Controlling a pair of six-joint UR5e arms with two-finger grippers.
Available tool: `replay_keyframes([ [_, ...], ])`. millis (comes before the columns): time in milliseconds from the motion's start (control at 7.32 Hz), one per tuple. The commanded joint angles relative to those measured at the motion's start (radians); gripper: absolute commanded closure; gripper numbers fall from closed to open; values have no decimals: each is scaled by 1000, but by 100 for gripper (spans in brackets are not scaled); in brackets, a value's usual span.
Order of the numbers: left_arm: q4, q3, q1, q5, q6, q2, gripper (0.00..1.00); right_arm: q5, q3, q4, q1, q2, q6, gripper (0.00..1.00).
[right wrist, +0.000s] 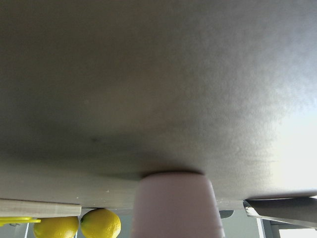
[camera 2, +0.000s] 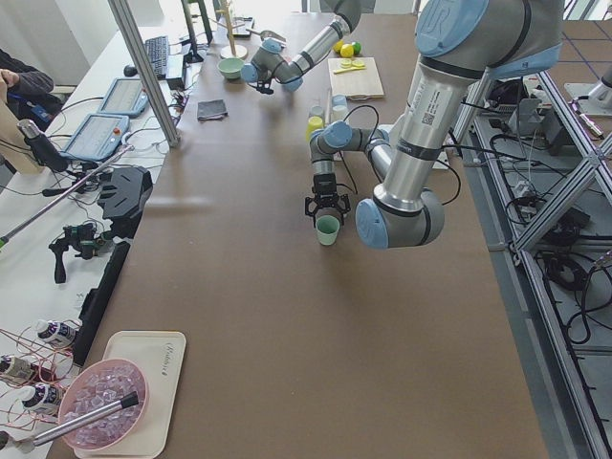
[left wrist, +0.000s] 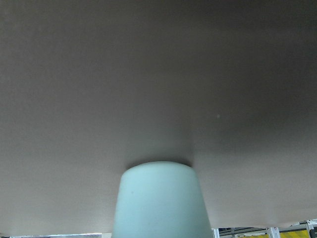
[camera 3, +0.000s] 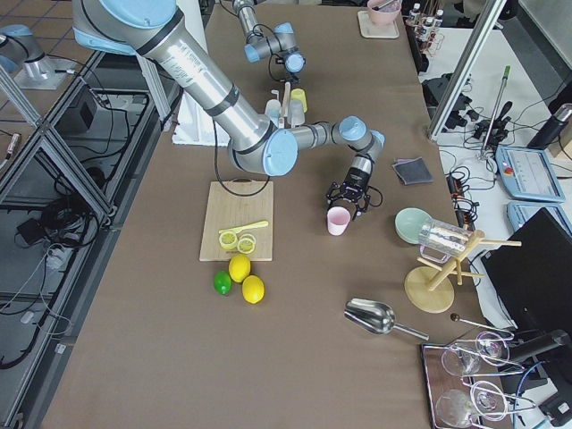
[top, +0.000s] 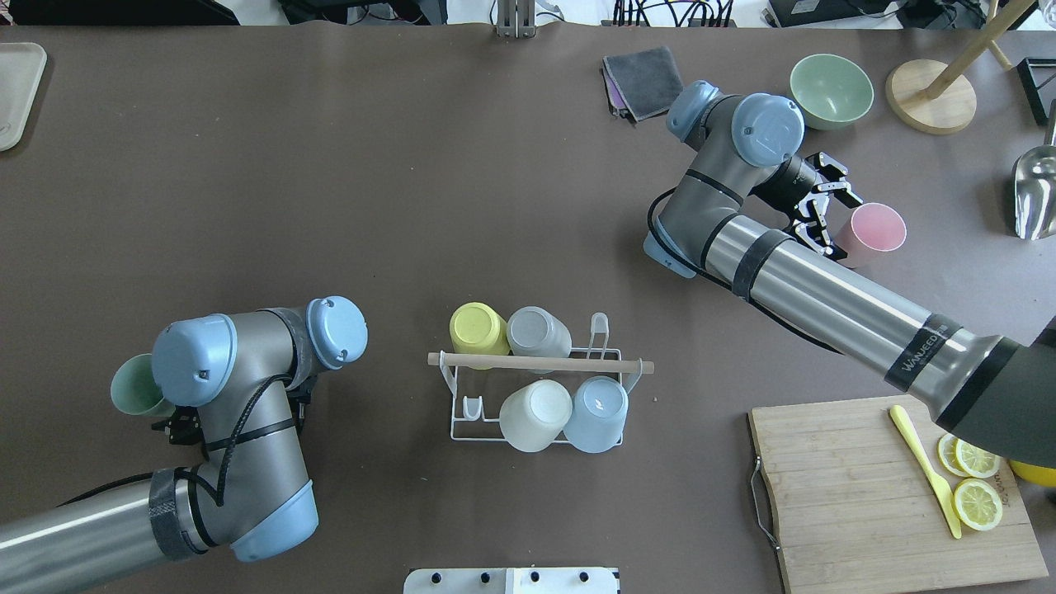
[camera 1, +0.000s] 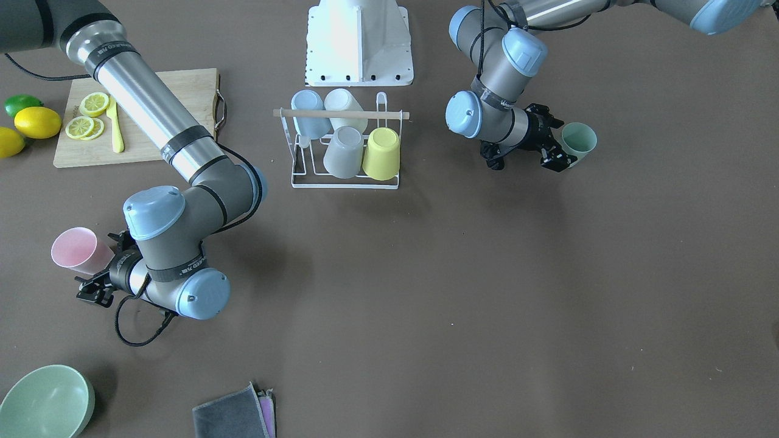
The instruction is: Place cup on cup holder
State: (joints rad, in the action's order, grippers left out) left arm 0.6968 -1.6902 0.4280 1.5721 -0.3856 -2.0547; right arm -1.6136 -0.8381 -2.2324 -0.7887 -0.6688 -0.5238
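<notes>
Clock directions are read in the overhead view, with twelve o'clock pointing away from the robot. Nearest the robot, a wooden cutting board (top: pixel 841 495) with lemon slices (top: pixel 978 503) is seen at four o'clock of the cup holder (top: pixel 540 363). The holder stands at mid-table and is loaded with four inverted cups: a cream cup (top: pixel 535 414) and a pale blue cup (top: pixel 596 412) in the near row, a yellow cup (top: pixel 477 328) and a grey cup (top: pixel 538 332) in the far row. One prong in each row is left bare. At nine o'clock of the holder and well apart from it, a green cup (camera 1: pixel 579 141) stands upright on the table. It is straddled by the left gripper (camera 1: pixel 558 140), whose fingers are spread to either side and are not seen to press its wall. Farther off, at two o'clock, a pink cup (top: pixel 874 231) is flanked in the same way by the spread fingers of the right gripper (top: pixel 837 221). Beyond it lie a green bowl (top: pixel 831 89) and a folded grey cloth (top: pixel 643 78). The cups are judged to be light, stiff and smooth plastic, unlikely to break. A tapered wall may slide out of a loose pinch, so a hold across the wall at mid-height is advised, leaving the mouth free to be turned down over a bare prong.
</notes>
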Motion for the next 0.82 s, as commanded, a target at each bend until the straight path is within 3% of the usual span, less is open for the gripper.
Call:
replay_keyframes([
  [0,33,-2,-3,-9,1,31,1,24,5,-1,9,0,-5,1],
  [683,79,-5,-3,-9,2,74,1,69,20,-1,23,-2,-15,1],
])
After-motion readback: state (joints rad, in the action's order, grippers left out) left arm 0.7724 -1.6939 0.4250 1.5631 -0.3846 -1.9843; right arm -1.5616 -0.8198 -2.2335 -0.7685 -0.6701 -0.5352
